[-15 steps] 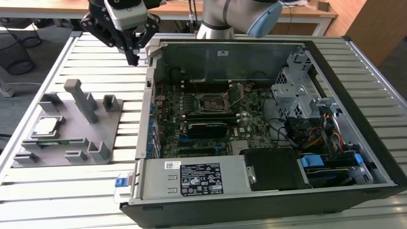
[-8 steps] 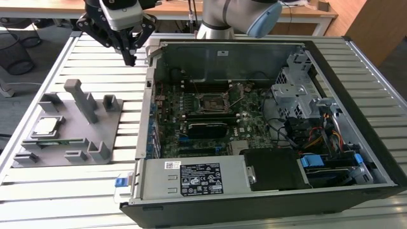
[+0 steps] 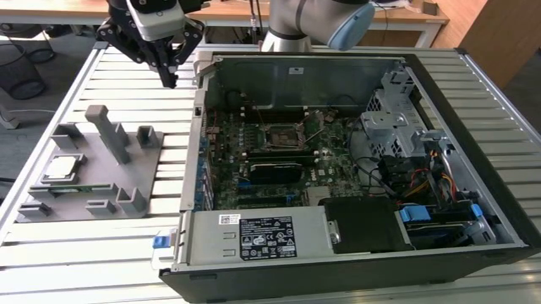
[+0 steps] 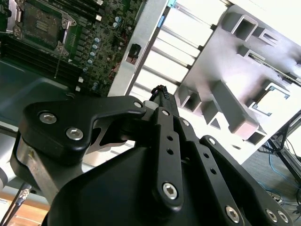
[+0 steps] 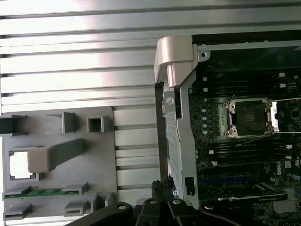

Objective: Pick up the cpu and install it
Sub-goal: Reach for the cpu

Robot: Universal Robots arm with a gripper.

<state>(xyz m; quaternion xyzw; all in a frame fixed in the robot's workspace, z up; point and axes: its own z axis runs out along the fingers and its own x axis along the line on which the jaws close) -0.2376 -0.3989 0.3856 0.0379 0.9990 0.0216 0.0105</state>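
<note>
Gleaming slatted metal table (image 3: 101,95) beneath tool (image 3: 171,80)

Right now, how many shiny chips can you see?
1: the cpu lies in the grey holder at the exterior view's left, outside the case. Others may be hidden inside the case.

The black gripper (image 3: 169,81), fingertips drawn together, hangs over the bare silver slatted tabletop (image 3: 127,88), with open air around it. The upright metal side wall (image 3: 199,126) of the open black computer case stands close by. A clear strip of slats runs between that wall and the grey plastic parts fixture (image 3: 127,190). On the fixture, a tall grey post (image 3: 103,130) and shorter blocks rise near the shiny square cpu (image 3: 62,168), which is uncovered from above. Inside the case, the black-framed square socket (image 3: 282,136) is open from above. A silver drive cage (image 3: 389,120) and loose cables (image 3: 406,177) crowd the case toward the exterior view's right.
</note>
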